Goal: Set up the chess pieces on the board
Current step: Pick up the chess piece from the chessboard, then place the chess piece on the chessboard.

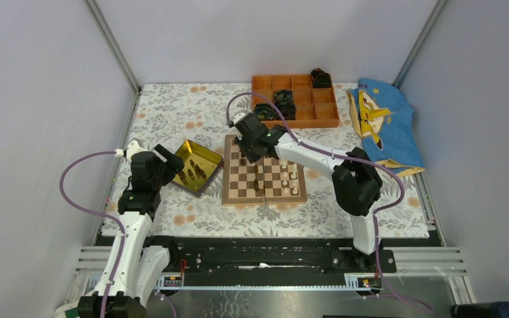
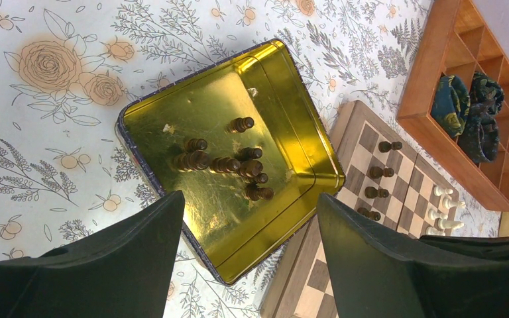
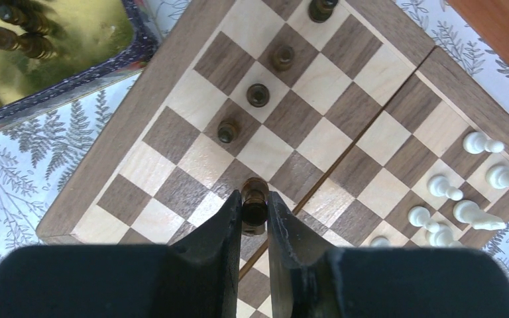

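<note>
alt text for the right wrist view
The right hand grips a dark chess piece over a chessboard. Four more dark pieces stand in a diagonal row beyond, white pieces at right, a gold tray top left.

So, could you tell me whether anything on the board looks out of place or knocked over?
Nothing clearly: the cream pieces near the board's right edge stand in two fairly neat rows, though some may be leaning; I cannot tell. Four of the dark pieces on it stand in a tidy line.
</note>
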Robot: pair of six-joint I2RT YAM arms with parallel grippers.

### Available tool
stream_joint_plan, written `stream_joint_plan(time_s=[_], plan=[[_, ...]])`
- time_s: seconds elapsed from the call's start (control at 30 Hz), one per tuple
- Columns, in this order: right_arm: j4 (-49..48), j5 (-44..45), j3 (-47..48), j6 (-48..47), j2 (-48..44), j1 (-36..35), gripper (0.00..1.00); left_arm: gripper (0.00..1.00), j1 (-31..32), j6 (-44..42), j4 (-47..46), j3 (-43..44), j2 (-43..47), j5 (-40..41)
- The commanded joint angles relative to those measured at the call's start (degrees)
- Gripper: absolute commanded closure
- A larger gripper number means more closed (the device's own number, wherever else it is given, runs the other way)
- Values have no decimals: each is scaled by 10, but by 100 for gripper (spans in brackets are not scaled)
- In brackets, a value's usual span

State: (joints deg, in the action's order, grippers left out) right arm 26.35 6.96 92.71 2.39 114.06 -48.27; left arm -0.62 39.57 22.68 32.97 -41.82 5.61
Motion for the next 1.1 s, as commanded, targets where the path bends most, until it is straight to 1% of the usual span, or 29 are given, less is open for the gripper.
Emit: stream_joint_plan(time_s=[0.0, 0.57, 0.83, 1.07], plan=[[2, -10, 26, -5, -29, -22, 84, 19, 4, 2, -24, -5, 4, 12], [-2, -55, 9, 21, -31, -81, 86, 19, 4, 3, -22, -6, 7, 13], [-1, -62, 11, 34, -6, -115, 86, 19, 4, 3, -23, -6, 9, 12], [2, -59, 7, 48, 9, -131, 86, 19, 4, 2, -23, -6, 11, 9]])
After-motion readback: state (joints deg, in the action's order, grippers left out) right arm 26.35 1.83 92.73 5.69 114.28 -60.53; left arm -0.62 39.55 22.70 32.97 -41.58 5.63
